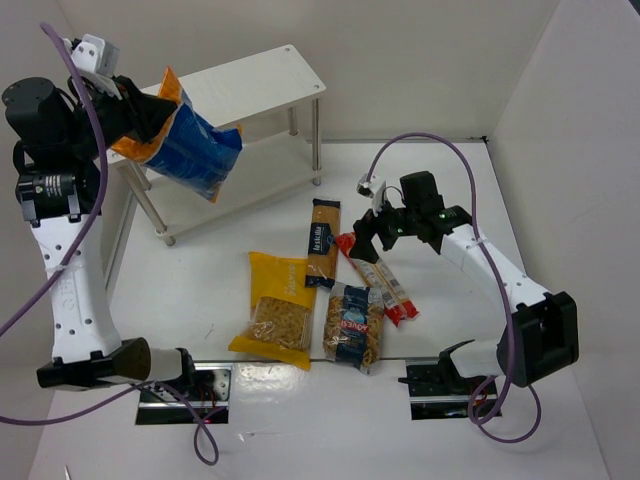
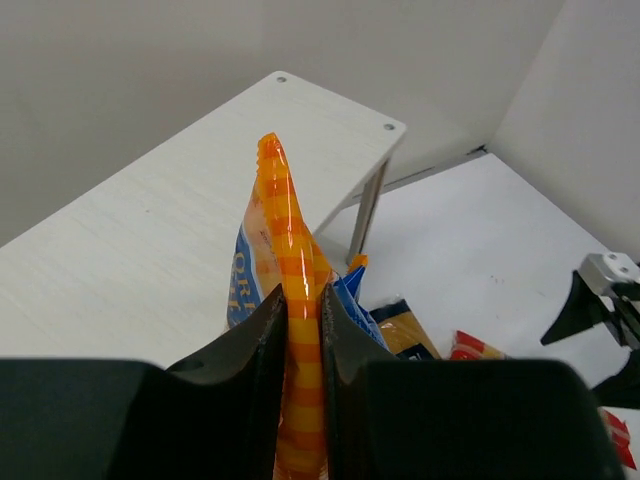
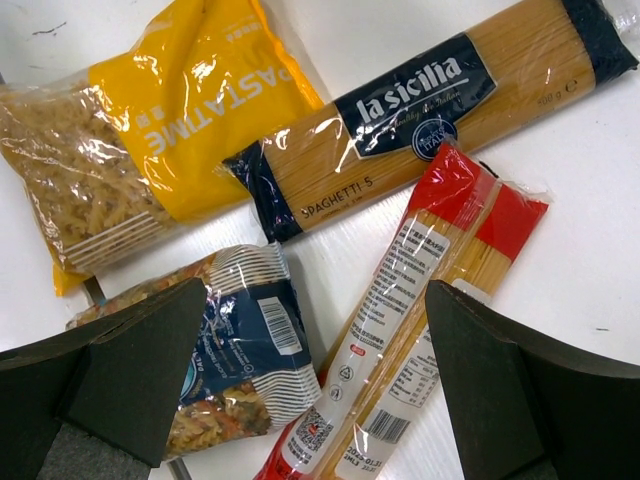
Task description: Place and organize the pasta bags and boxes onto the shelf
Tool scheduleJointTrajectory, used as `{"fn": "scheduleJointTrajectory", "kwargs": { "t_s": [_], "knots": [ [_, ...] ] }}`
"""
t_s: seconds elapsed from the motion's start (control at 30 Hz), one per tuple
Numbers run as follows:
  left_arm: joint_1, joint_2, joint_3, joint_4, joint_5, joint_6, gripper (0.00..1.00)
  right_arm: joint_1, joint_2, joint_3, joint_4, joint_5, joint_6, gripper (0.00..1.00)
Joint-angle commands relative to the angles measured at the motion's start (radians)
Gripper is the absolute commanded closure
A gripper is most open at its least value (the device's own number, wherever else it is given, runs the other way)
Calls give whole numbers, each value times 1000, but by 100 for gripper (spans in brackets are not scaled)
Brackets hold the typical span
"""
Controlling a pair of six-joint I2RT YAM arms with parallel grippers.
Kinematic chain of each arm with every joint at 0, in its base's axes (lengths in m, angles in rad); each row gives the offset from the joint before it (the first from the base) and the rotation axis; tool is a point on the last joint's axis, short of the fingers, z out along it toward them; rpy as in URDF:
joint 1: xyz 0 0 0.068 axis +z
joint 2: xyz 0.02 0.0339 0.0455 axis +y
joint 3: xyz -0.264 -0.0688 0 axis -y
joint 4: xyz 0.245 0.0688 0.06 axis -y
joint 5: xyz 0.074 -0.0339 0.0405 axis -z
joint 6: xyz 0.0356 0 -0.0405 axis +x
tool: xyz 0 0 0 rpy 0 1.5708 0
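- Jaws of the left gripper (image 2: pixel 300 310) pinch the blue bag (image 1: pixel 195 150) by its orange end; it hangs beneath them, seemingly over the shelf (image 2: pixel 140 230).
- Lower it flat before letting go.
- Meanwhile the right gripper (image 3: pixel 315 370) gapes above the red pack (image 3: pixel 400 290).

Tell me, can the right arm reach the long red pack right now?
Probably yes. The right gripper hangs open right above the red pack, with nothing lying on it. The navy-tan box meets its top end and the blue-labelled bag lies close, so room is tight.
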Motion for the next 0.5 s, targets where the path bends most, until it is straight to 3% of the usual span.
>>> {"fn": "scheduleJointTrajectory", "kwargs": {
  "t_s": [0.0,0.47],
  "knots": [
    [13,19,90,139,-60,-33,100,-6,-2,-10,40,-19,-11,1],
    [102,142,432,76,-89,-96,100,-6,26,-10,40,-19,-20,1]
  ]
}}
